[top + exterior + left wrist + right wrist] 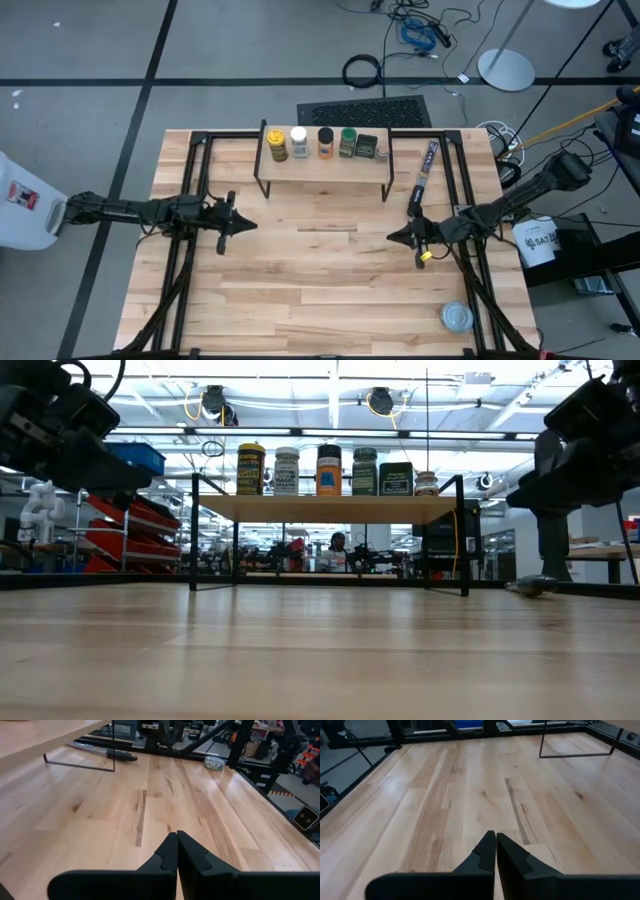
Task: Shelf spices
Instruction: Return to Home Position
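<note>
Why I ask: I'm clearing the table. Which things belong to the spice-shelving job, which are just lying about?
Job: shelf; yellow-lidded jar, white-lidded jar, orange jar, green-lidded jar, dark square tin, small clear jar.
Lying about: flat silver tin, long black-handled tool.

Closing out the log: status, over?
Left gripper, right gripper shut, empty, above table. Six spices stand on shelf. Silver tin, black-handled tool lie aside.

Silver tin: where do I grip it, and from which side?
Probably best to pinch the tin across its rim, straight down with the nearer right gripper. It lies flat and low, so a side approach finds little wall; being round, any wrist angle works.
</note>
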